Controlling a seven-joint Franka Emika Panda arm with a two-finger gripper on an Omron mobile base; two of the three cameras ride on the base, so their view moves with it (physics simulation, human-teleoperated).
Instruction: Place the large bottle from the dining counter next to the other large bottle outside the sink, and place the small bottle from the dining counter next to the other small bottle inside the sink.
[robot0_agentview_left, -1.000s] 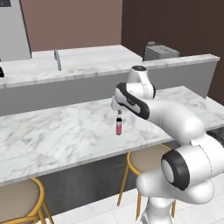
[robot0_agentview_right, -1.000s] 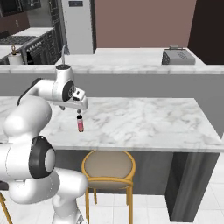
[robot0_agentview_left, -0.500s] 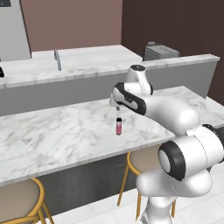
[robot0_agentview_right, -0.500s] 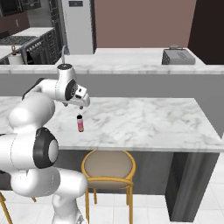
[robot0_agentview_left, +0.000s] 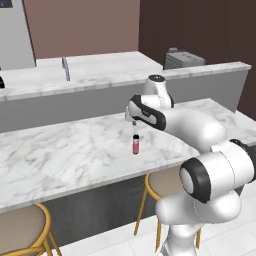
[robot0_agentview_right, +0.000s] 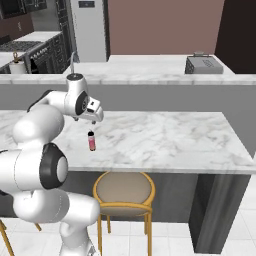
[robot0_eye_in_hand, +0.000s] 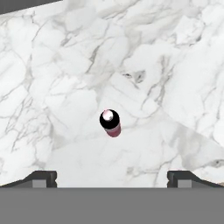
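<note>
Hovering pincer, jaws apart, above upright small bottle; bare dining counter all round.

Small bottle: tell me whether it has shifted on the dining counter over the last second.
No. The small bottle stands at the same spot on the dining counter, the same way in from its near edge.

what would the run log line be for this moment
stage: above small bottle | gripper: open, holding nothing | small bottle: upright on dining counter | grasp: not yet done
</note>
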